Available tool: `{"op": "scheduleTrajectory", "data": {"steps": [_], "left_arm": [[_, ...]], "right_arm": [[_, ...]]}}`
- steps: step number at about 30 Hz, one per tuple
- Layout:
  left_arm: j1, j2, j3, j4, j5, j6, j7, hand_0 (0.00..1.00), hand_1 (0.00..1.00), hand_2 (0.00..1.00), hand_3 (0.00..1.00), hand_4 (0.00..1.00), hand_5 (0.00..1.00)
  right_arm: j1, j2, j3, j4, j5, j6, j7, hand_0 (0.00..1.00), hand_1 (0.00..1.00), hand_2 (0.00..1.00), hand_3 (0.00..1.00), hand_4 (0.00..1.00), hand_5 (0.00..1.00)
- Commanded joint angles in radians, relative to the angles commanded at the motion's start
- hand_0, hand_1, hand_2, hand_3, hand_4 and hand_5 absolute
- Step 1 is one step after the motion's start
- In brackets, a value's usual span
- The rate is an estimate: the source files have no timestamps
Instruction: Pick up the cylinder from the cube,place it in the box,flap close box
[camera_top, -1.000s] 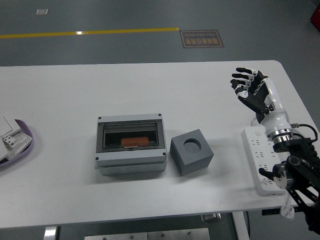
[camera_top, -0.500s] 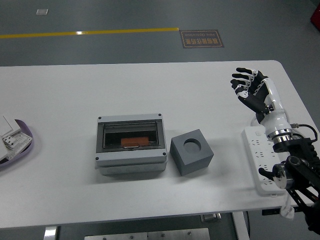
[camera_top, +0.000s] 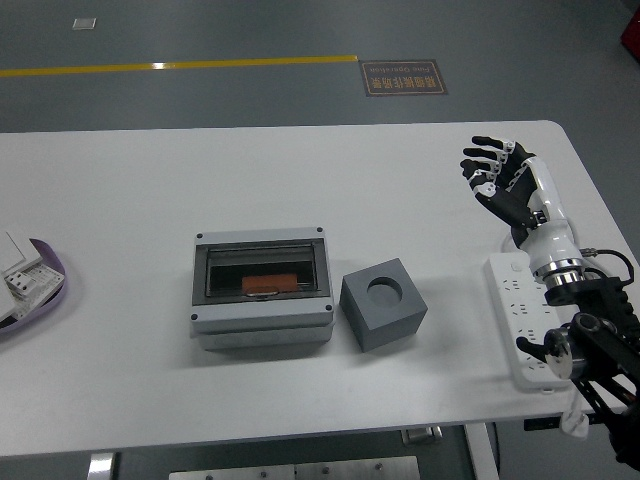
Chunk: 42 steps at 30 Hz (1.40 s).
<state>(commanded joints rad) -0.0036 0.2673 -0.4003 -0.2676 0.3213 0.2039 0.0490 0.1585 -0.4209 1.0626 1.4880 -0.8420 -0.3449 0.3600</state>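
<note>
One robot hand in view: the right hand (camera_top: 500, 180), raised over the desk's (camera_top: 300, 180) far right, fingers (camera_top: 487, 160) spread and holding nothing; left arm out of sight

Enclosure box (camera_top: 262, 288), grey, mid-desk, its tinted transparent flap down over the window. An orange piece (camera_top: 270, 284) shows through it, apparently the cylinder already inside, though its shape cannot be made out

Grey cube (camera_top: 384, 303), just right of the box, apart from it; the round socket in its top is empty

White power strip (camera_top: 525, 318) under the right forearm. Purple-rimmed tray (camera_top: 45, 290) with white parts at the left edge. Yellow line and a floor sign (camera_top: 403, 76) beyond the desk

Step in hand, as judged: pick, place and flap closing look done; the hand stands clear. Next move calls for no more than lowering the arm to rest, minding the power strip

Change from the earlier frames: none seen; hand, box and cube keep their places
</note>
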Motion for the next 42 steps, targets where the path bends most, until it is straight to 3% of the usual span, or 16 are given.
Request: {"op": "scheduleTrajectory", "data": {"steps": [42], "left_arm": [[0.0, -0.011, -0.009, -0.001, 0.003, 0.0, 0.0, 0.497, 0.584, 0.594, 0.643, 0.771, 0.171]], "right_arm": [[-0.004, 0.001, -0.001, -0.003, 0.009, 0.008, 0.001, 0.584, 0.518, 0.604, 0.605, 0.666, 0.154]]}}
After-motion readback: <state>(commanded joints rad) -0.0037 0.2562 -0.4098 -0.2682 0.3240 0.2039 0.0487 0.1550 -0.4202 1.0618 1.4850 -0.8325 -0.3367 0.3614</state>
